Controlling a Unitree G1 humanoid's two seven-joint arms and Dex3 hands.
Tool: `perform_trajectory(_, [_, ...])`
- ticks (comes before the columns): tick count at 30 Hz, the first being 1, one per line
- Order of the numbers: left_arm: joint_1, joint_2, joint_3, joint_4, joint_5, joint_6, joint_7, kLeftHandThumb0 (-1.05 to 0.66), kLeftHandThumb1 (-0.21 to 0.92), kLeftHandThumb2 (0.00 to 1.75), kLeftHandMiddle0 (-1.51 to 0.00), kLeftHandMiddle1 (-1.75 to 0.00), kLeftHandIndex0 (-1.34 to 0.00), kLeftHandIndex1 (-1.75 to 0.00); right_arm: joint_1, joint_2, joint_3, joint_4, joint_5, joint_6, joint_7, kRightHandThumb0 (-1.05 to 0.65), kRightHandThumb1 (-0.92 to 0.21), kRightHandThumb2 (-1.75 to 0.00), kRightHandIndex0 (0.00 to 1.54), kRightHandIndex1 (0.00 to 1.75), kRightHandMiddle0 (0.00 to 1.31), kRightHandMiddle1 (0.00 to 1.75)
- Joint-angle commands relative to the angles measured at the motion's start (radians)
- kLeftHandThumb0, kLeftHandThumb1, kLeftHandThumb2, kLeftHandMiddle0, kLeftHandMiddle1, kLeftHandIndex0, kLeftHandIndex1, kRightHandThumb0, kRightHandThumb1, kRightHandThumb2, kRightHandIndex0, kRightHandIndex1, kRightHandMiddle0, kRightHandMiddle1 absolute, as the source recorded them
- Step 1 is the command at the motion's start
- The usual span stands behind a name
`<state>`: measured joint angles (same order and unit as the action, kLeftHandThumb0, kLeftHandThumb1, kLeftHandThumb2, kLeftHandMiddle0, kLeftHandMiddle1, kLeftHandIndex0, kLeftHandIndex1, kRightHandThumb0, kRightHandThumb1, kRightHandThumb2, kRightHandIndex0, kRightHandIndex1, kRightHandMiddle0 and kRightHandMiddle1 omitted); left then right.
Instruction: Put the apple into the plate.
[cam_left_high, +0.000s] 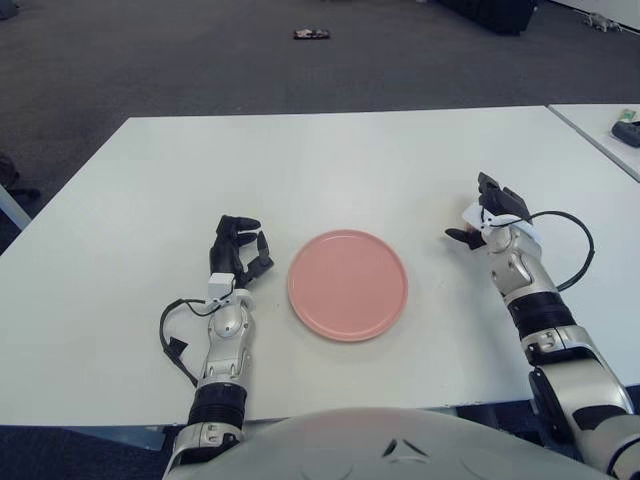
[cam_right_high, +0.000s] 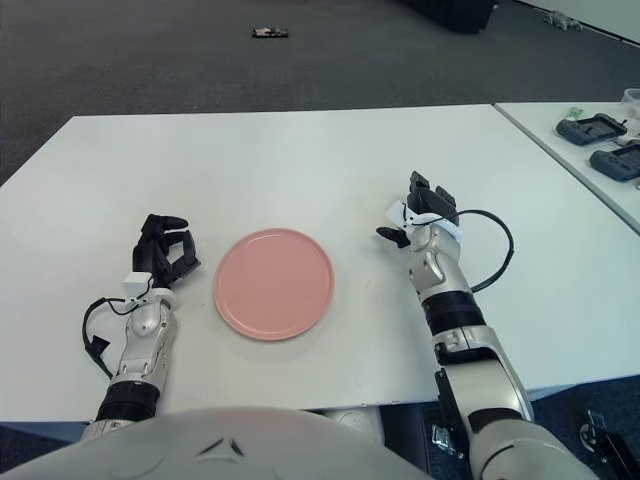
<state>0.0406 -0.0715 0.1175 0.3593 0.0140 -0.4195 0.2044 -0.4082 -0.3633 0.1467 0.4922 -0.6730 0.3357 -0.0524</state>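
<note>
Two hands: both show over the white table (cam_left_high: 330, 160), one on each side of the plate.
Left hand (cam_left_high: 238, 250): just left of the plate, dark fingers (cam_left_high: 232, 232) curled loosely inward, holding nothing; a black cable (cam_left_high: 178, 328) loops beside its forearm.
Plate (cam_left_high: 347, 284): pink, round, nothing on it, lying flat on the table between the two hands, nearer the left one.
Right hand (cam_left_high: 492, 213): right of the plate and a little farther back, well apart from its rim, fingers pointing forward over the tabletop, thumb (cam_left_high: 458, 237) pointing toward the plate.
Apple: it cannot be made out; whatever lies under the right hand is hidden by the palm and fingers, so whether that hand has hold of it cannot be told.
Far right: a second table (cam_right_high: 600, 150) with dark devices (cam_right_high: 590, 128) on it.
Far floor: a small dark object (cam_left_high: 311, 34) on grey carpet.
</note>
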Motion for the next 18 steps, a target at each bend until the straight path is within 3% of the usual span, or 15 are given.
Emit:
perform_trajectory(1, [0.038,-0.002,0.001,0.034,0.001,0.03,-0.002,-0.42,0.51,1.09,-0.64,-1.71,-0.46,-1.75,0.013,0.013,0.033,0.064,0.02,-0.014,0.003,-0.9,-0.31,-0.86,0.0,0.0,0.0,0.0])
perform_trajectory(18, [0.03,0.0,0.004,0.044,0.008,0.03,0.007,-0.41,0.54,1.05,-0.63,-1.73,-0.44,-1.75,0.027,0.024,0.096,0.118,0.018,0.08,0.012,-0.96,-0.42,-0.79,0.0,0.0,0.0,0.0])
